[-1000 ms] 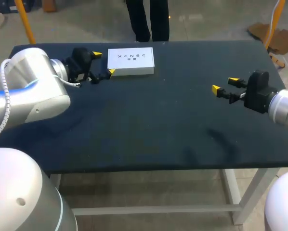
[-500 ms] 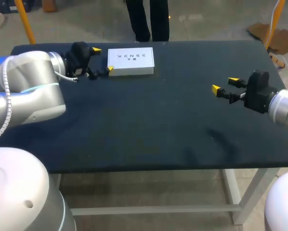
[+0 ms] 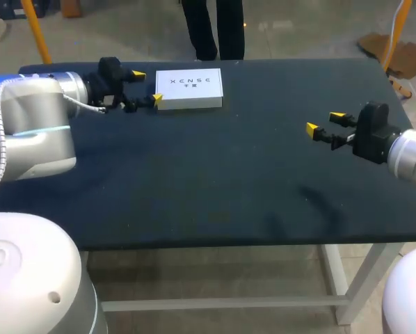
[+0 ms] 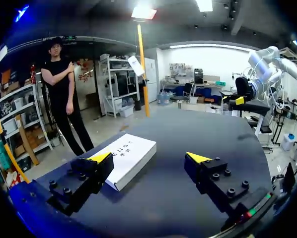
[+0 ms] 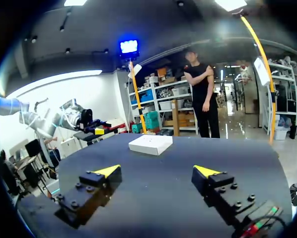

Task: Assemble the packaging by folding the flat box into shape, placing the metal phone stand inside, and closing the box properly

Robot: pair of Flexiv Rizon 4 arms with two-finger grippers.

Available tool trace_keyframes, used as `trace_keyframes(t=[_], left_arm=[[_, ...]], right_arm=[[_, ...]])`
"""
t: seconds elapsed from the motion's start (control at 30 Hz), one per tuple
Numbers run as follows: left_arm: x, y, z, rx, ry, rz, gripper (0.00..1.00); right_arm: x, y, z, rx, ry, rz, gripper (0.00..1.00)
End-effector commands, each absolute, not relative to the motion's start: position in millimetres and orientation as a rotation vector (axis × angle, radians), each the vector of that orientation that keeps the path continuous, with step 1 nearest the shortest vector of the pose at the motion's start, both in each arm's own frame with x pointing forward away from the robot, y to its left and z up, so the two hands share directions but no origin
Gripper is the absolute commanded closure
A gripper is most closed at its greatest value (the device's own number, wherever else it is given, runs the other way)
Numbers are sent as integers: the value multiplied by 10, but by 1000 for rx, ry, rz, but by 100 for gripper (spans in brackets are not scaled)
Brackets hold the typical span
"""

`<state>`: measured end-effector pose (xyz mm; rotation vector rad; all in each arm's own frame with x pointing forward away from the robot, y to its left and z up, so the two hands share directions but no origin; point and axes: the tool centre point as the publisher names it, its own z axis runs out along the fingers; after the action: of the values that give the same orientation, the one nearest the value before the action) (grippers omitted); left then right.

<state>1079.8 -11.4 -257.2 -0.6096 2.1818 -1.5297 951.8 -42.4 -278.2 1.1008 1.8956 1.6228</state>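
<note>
At the far edge of the table, left of middle, the white box lies flat, its long axis running along that edge. The left gripper, jaws spread and empty, sits just beside the box's left short end; one yellow tip is close to the near left corner, contact not discernible. Seen from the left wrist, the box lies ahead and toward one finger, not between both. The right gripper, likewise spread and empty, hovers well apart at the right. The left arm is judged nearer. No phone stand is visible.
</note>
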Motion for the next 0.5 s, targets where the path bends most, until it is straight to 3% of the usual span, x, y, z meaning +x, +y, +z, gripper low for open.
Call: trace_keyframes(t=[0.03, 0.5], left_arm=[[10691, -13, -2542, -664, 2216, -1819, 0], [10351, -154, -2319, -762, 2157, -1759, 0]], right_arm=[[9512, -425, -2792, 1097, 1888, 1627, 0], [9512, -425, -2792, 1097, 1888, 1627, 0]])
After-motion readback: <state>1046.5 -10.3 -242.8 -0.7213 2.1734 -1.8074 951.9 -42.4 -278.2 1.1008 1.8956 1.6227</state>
